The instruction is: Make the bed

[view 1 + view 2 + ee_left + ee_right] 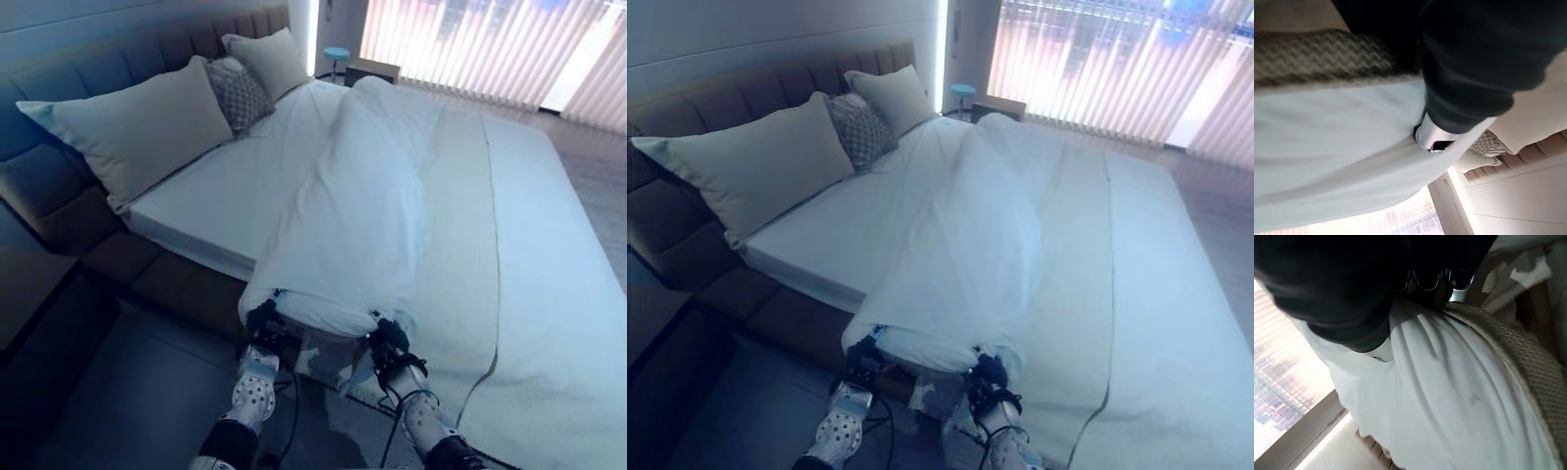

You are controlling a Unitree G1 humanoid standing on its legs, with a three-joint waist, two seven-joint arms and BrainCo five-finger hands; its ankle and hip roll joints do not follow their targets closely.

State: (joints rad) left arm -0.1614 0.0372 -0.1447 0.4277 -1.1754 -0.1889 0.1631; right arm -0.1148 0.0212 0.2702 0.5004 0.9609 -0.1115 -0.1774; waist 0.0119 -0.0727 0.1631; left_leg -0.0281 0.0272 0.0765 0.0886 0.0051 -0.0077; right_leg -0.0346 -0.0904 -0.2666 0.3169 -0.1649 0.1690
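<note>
duvet: the white duvet (343, 225) is bunched lengthwise into a long roll down the middle of the bed, its near end hanging at the side edge where the robot stands. The mattress sheet (225, 196) on the headboard side is bare.

left hand: left hand (263, 315) is at the near-left corner of the roll, fingers curled into the cloth; its wrist view shows a fingertip tucked in a fold.

right hand: right hand (390, 336) pinches the other near corner, with white fabric gathered right at the fingers in its wrist view.

pillows: two big pillows (137, 132) and a patterned cushion (238, 95) lean on the headboard, well clear of the duvet.

handling: I'd guess it's soft, floppy and bulky rather than heavy. Corners and the hem look like the best grab, since the middle would just sag and slip.
</note>
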